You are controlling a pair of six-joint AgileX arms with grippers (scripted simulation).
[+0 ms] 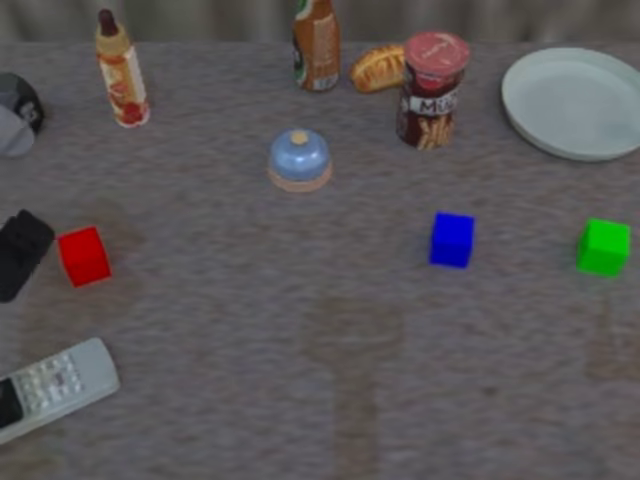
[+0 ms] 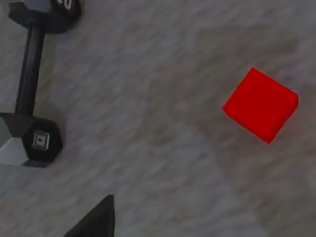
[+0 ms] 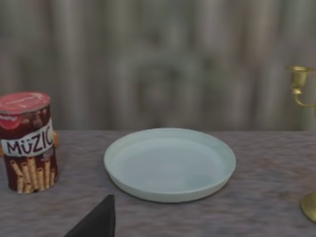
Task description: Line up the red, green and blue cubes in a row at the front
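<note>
Left gripper (image 1: 22, 252) right beside the red cube (image 1: 84, 256)

Red sits far left, blue (image 1: 452, 240) mid-right, green (image 1: 604, 247) far right on the worktop; can't tell if either gripper's spread, and the right arm is out of the top view.

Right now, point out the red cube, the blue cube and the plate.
red cube (image 1: 83, 255), top view, top face
blue cube (image 1: 452, 239), top view, top face
plate (image 3: 169, 165), right wrist view, bare inside
</note>
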